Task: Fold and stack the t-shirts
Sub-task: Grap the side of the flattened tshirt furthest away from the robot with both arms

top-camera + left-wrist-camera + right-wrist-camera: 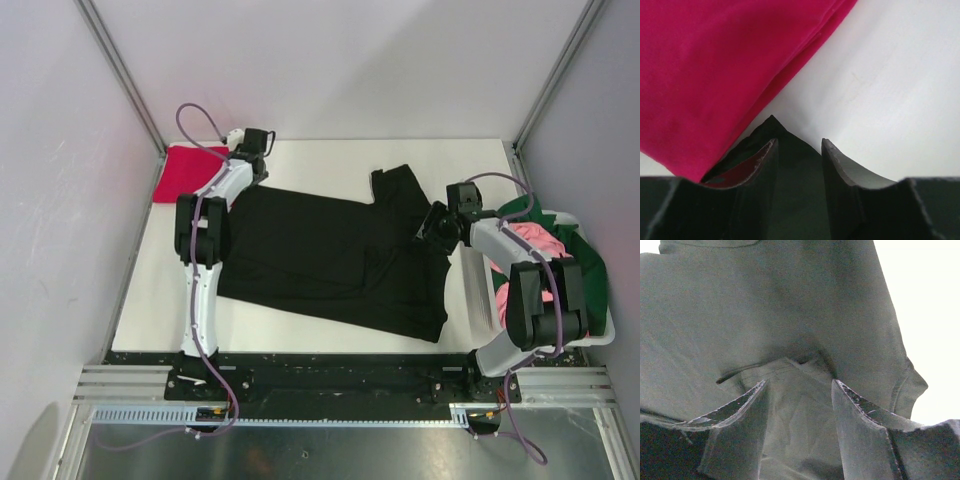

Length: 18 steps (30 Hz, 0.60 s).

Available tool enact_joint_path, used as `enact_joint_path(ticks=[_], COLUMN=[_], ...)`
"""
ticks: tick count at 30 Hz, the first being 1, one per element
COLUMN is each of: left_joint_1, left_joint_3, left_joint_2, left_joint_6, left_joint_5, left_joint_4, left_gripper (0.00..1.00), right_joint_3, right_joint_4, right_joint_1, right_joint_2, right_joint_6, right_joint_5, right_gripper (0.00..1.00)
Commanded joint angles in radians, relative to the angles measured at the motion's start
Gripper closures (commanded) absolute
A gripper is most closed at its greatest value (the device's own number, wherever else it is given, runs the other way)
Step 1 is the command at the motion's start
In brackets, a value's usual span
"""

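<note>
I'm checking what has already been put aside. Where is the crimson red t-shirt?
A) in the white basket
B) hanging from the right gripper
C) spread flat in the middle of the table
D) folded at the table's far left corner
D: the crimson red t-shirt lies as a compact folded block on the table at its far left corner, while the black t-shirt takes the middle.
</note>
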Motion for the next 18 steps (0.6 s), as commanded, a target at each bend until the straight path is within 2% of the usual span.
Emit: enact_joint_path(ticks=[1, 18], left_joint_1=[0.021, 0.058], left_joint_3=[0.056, 0.109], left_joint_2=[0.009, 0.065], left_joint_6=[-0.051, -0.111], left_joint_5=[-0.023, 0.068], left_joint_4=[-0.006, -0.047], left_gripper=[0.56, 0.63], right_joint_3=[0.046, 0.056], right_joint_4=[0.038, 0.047], right_joint_1=[-0.004, -0.02], right_joint_2=[0.033, 0.085], right_joint_6=[-0.019, -0.021], right_joint_5=[-0.02, -0.051], right_gripper=[0.44, 0.45])
